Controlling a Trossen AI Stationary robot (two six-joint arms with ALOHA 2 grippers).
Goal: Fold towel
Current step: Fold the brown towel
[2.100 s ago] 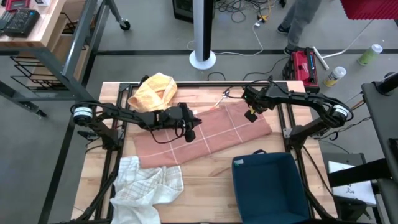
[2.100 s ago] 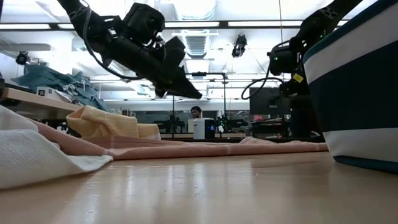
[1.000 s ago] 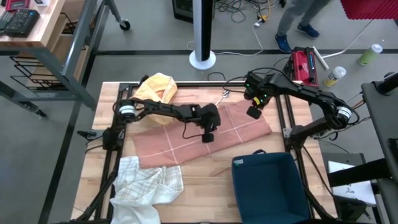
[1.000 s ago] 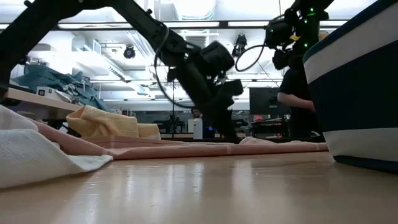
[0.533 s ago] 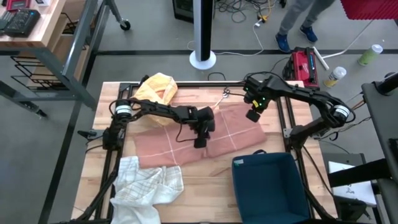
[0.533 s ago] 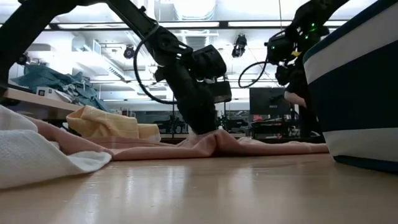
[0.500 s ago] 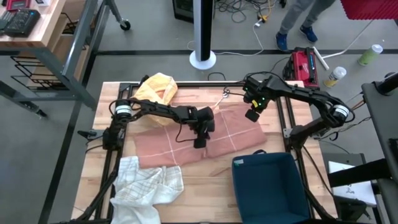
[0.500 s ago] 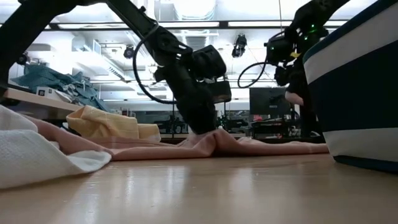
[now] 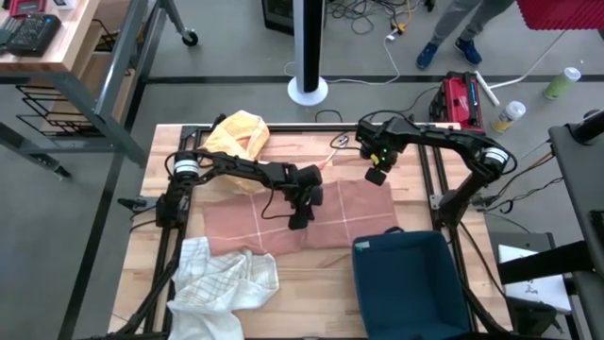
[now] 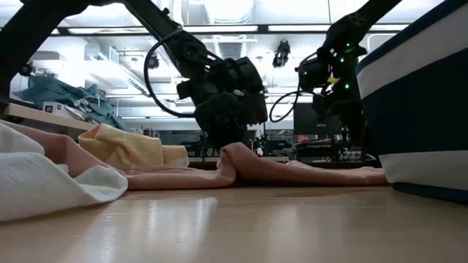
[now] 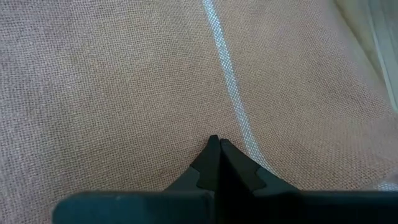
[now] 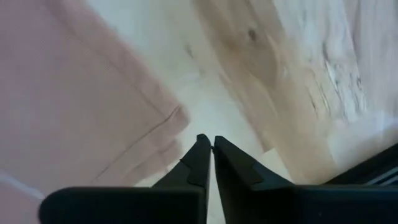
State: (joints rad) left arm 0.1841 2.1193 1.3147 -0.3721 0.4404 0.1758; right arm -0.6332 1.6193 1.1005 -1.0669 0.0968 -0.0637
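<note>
High view: left end effector [image 9: 298, 219], pinched shut on pink towel [image 9: 354, 212], should drag its fold evenly; right end effector [image 9: 375, 175] hovers nearly closed, empty.

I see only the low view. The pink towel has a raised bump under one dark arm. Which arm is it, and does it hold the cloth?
Observer: It is the left gripper. The high view shows it over the middle of the pink towel.
Operator: Is it shut on the cloth?
Observer: Its wrist view shows the fingers shut together with their tips against the weave, beside a pale stripe. A pinch of cloth between them is not visible.
Operator: And the other arm?
Observer: The right gripper is by the towel's far edge, fingers nearly together with nothing between them; its wrist view shows a towel corner on bare wood ahead.
</note>
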